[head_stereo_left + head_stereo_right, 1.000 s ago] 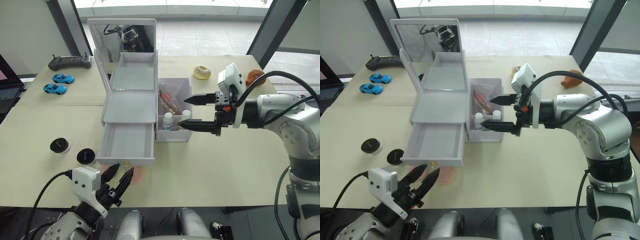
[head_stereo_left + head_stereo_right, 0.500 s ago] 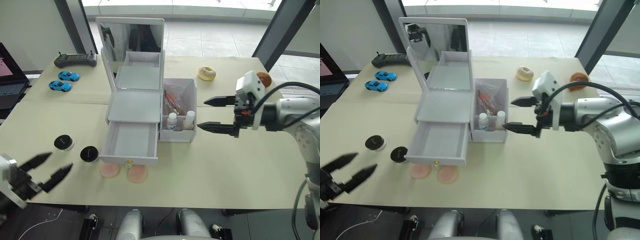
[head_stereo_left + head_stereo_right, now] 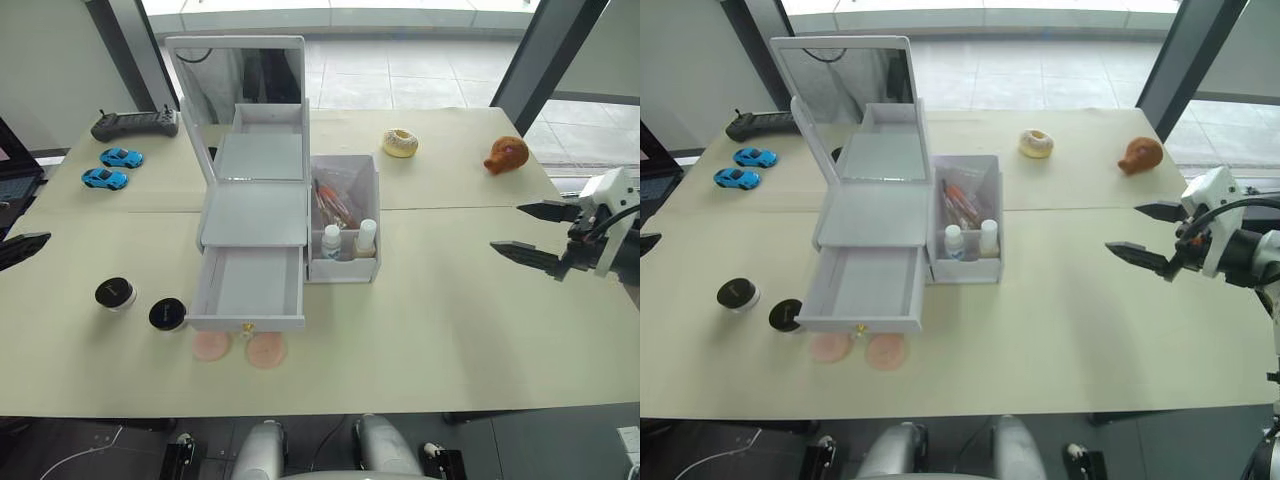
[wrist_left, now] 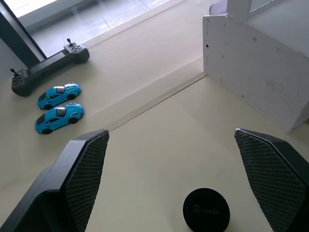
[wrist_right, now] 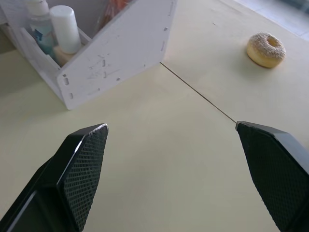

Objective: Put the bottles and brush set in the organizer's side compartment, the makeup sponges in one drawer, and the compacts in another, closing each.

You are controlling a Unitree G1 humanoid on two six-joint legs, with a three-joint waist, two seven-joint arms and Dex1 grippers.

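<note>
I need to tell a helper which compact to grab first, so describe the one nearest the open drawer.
Find the white organizer with the mirror. Just left of its open drawer stand two compacts; it is the one almost touching the drawer's front corner, not the other compact farther out.

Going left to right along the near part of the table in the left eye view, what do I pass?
First compact → second compact → first makeup sponge → second makeup sponge → then, far across bare table, the right tool, open.
</note>
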